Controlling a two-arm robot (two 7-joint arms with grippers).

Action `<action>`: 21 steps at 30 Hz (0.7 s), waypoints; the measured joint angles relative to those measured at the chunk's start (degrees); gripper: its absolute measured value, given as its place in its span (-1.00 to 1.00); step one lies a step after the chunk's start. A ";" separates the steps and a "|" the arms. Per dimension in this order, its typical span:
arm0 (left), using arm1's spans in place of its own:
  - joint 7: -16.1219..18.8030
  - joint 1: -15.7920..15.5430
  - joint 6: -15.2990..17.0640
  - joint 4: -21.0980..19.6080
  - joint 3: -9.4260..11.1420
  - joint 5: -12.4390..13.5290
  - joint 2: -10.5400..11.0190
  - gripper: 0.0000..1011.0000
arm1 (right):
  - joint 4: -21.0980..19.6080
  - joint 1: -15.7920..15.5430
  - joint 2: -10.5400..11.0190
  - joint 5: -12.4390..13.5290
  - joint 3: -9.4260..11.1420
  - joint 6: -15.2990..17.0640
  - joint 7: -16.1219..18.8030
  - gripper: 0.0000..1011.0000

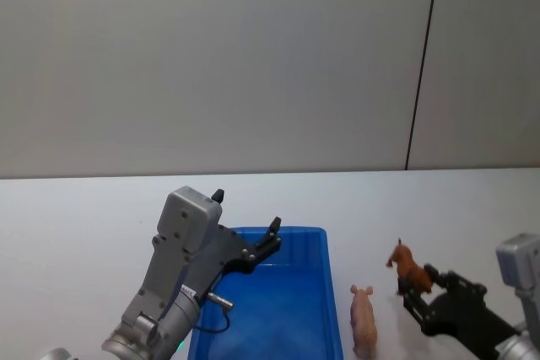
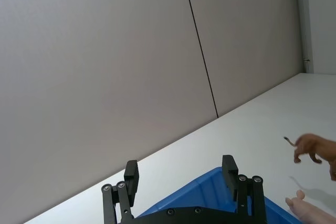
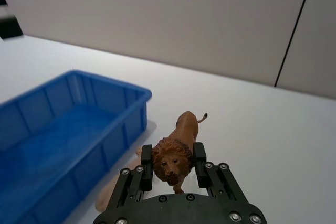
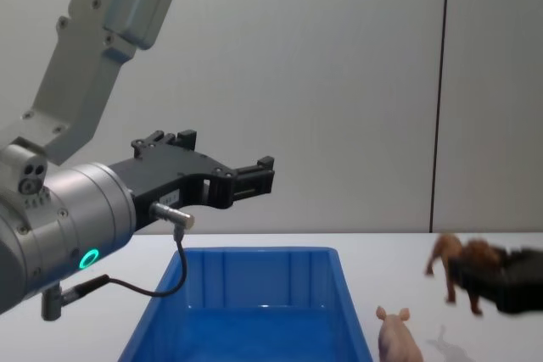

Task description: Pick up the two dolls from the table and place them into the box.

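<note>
Lion [image 3: 178, 140]: pinched at the head and mane between the fingers [image 3: 199, 156] of the right gripper [image 3: 173, 154]. It sits right of the box [image 1: 278, 309]. In the chest view its feet appear clear of the tabletop [image 1: 84, 225], with a shadow below it.

Pig [image 1: 364, 324]: lies on the tabletop between the lion and the box's right wall, just beside that wall, untouched.

Left gripper [image 2: 180, 169]: hovers over the box's far left corner, fingers [image 2: 229, 171] spread, holding nothing.

Step in hand, as judged: carry the lion leftward over the box and let it go. Notes for doing it well:
- The grip is on the head only, so the body hangs forward. Move smoothly so it does not pivot in the pinch.
- Keep the feet above the pig and above the box rim on the way across.
- Aim for the right half of the box, since the left gripper occupies the space over the far left corner.
- Lower inside the walls before parting the fingers, so the lion does not bounce out.

Hard to make out:
- The right wrist view hides the lion's legs behind the gripper body, so clearance rests on the other views.
- The pig is largely hidden there too, and the chest view's lower edge crops it.
- The right gripper is cut by the chest view's right edge.
</note>
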 joint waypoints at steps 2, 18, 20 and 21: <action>0.00 0.00 0.00 0.00 0.00 0.00 0.00 0.98 | -0.80 0.44 -0.01 -0.26 0.08 -0.38 0.46 -0.13; 0.00 0.00 0.00 0.00 0.00 0.00 0.00 0.98 | -1.48 6.87 -3.11 -0.14 -1.05 2.49 7.96 -0.13; 0.00 0.00 0.00 0.00 0.00 0.00 0.00 0.98 | -0.72 7.85 -3.97 -0.14 -1.60 3.59 9.16 -0.13; 0.00 0.00 0.00 0.00 0.00 0.00 0.00 0.98 | -0.72 7.85 -3.97 -0.14 -1.60 3.59 9.16 -0.13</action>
